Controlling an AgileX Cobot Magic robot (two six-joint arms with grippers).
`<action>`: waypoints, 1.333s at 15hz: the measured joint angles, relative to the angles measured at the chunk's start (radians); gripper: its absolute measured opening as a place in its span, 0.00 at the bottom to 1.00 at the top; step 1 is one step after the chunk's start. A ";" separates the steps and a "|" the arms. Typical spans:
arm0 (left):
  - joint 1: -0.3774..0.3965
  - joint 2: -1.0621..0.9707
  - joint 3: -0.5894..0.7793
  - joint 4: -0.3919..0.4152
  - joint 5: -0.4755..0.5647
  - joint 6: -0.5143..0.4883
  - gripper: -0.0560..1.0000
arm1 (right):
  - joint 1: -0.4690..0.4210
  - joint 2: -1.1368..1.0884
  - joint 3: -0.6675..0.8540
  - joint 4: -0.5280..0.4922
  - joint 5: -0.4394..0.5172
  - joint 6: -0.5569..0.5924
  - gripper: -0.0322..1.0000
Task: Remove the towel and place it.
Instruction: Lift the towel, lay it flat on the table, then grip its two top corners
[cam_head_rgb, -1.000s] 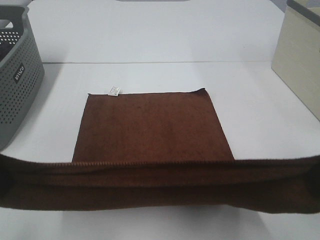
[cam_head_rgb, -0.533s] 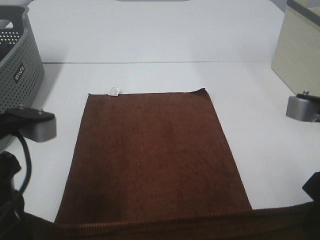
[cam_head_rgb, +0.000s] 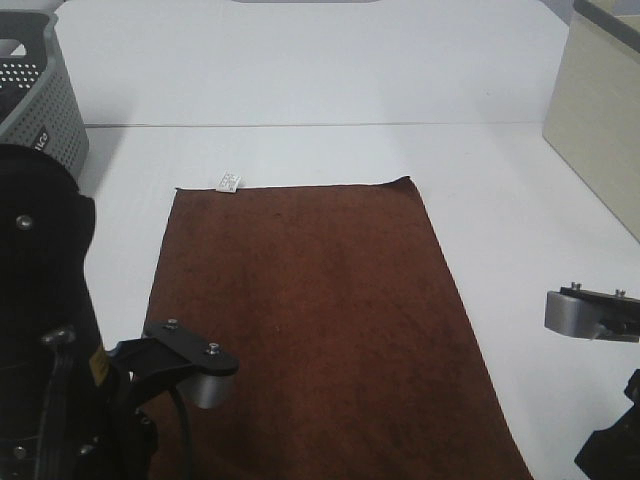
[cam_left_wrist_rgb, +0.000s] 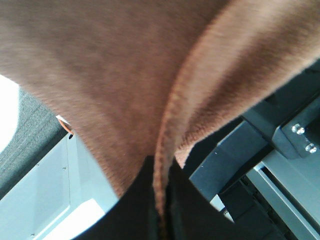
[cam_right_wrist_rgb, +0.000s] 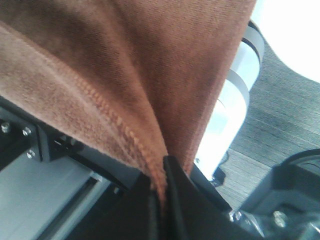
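Two grips: left gripper, right gripper each clamp towel hem (opposite ends) so you lay it flat

Matt brown towel of fuzzy terry cloth with a ribbed stitched hem, small white tag, smooth matt white table, grey perforated plastic basket, pale box with smooth matt sides

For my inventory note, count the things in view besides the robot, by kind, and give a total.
brown towel: 1
grey perforated basket: 1
beige box: 1
Total: 3
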 joint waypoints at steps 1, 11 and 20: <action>-0.017 0.013 -0.018 -0.005 -0.009 0.000 0.05 | 0.000 0.011 0.008 0.012 -0.018 -0.006 0.07; -0.032 0.028 -0.043 -0.120 -0.038 -0.048 0.85 | -0.001 0.030 0.013 0.051 -0.026 0.004 0.69; 0.108 0.028 -0.247 -0.021 -0.051 -0.011 0.92 | -0.005 0.049 -0.256 -0.161 -0.067 0.097 0.76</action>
